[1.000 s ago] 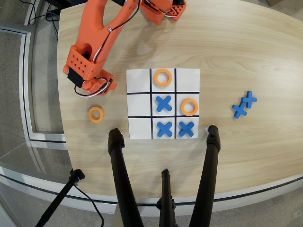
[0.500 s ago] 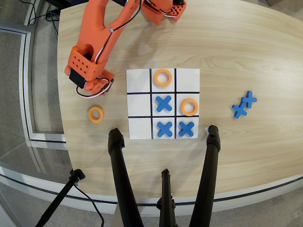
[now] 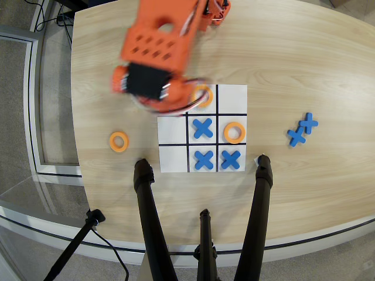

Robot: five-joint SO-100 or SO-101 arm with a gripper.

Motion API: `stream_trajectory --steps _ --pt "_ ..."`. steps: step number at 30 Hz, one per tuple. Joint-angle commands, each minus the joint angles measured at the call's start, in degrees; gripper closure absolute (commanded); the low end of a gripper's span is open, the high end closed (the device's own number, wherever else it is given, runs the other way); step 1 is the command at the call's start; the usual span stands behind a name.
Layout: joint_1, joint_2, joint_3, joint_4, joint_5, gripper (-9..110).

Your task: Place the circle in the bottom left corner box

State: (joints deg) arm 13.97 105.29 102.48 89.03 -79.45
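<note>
fingers hidden under blurred orange arm point(image 3: 158, 58); cannot tell whether spread or pinching. loose orange ring point(image 3: 119, 141) left of grid point(image 3: 173, 159): probably light, stiff, smooth. best pinched across rim.

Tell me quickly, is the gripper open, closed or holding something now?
Gripper: cannot be told; the blurred arm hides its jaws. An orange ring lies beside it, on the grid.
</note>
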Motion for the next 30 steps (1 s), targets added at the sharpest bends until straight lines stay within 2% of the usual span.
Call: stream_trajectory --steps 1,7,12,19,30 --pt "-11.2 12.0 8.1 0.8 4.4 102" --pt "-31.4 22.9 23.3 -5.8 11.8 102" --pt "-40.3 21.9 27.8 -15.4 15.3 102" --pt "-42.6 11.0 25.9 -24.3 16.8 102" --pt "-38.6 -5.4 21.1 -33.7 16.7 102"
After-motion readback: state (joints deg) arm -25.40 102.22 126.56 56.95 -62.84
